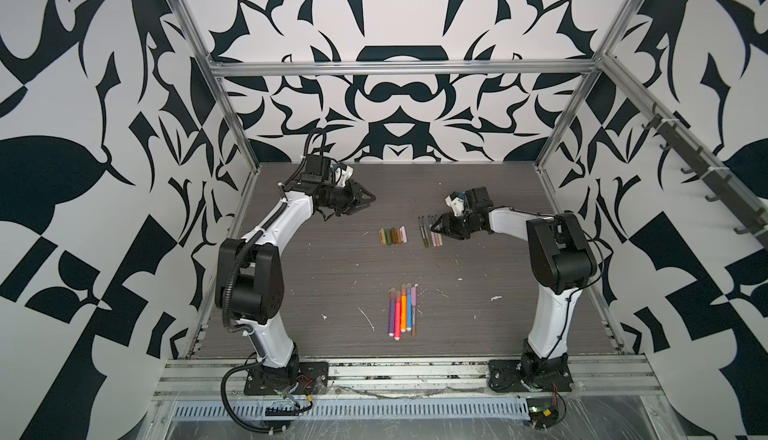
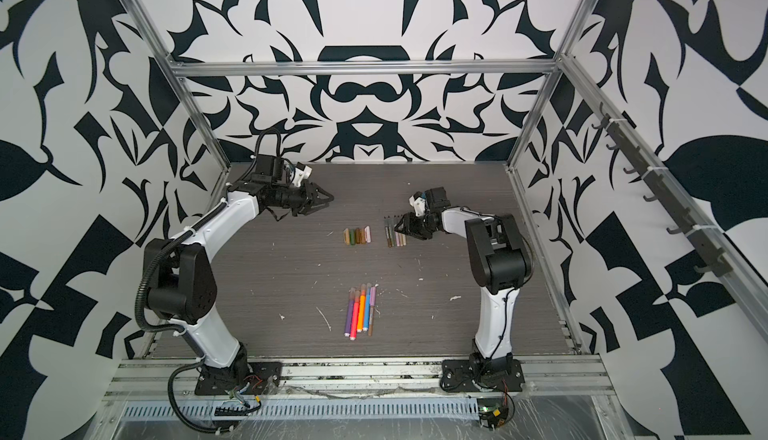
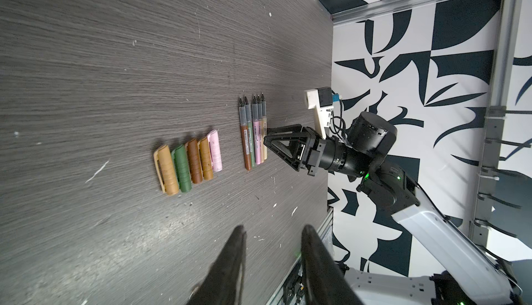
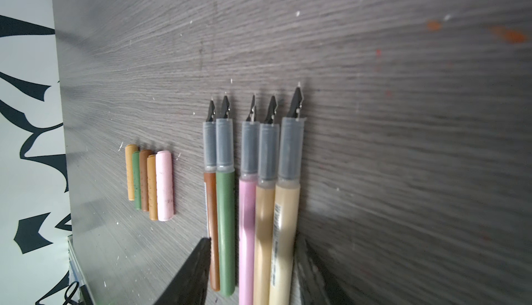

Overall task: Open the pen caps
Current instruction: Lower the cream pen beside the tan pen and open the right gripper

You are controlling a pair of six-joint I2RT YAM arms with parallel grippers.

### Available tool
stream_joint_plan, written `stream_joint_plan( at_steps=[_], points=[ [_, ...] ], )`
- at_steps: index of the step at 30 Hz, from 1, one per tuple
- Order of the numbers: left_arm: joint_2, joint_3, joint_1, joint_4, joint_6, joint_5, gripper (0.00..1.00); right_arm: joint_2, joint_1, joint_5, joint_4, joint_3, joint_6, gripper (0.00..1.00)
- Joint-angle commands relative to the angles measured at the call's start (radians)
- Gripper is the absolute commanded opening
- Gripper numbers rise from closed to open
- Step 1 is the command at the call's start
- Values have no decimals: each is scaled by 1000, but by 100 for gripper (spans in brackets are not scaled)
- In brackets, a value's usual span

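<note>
My right fingers point(image 4: 190, 274) stand spread over the uncapped pens point(image 4: 226, 217); my left fingers point(image 3: 230, 260) hang apart, empty, near the caps point(image 3: 193, 163).

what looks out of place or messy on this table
Nothing is spilled or knocked askew: the loose caps, the uncapped pens and the capped markers each lie in tidy rows. Only the table looks worn, with white flecks and orange smudges.
</note>
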State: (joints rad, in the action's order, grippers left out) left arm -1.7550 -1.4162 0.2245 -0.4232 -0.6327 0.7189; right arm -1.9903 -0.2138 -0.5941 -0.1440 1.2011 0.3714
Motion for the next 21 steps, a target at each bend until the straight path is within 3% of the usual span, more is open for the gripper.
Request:
stream_joint_plan(
  at_steps=[1, 21],
  points=[
    [15, 11, -4, 5, 1, 8, 36, 13, -7, -9, -30, -11, 13, 50],
    [15, 11, -4, 6, 2, 7, 36, 7, -18, -19, -32, 0, 17, 50]
  ],
)
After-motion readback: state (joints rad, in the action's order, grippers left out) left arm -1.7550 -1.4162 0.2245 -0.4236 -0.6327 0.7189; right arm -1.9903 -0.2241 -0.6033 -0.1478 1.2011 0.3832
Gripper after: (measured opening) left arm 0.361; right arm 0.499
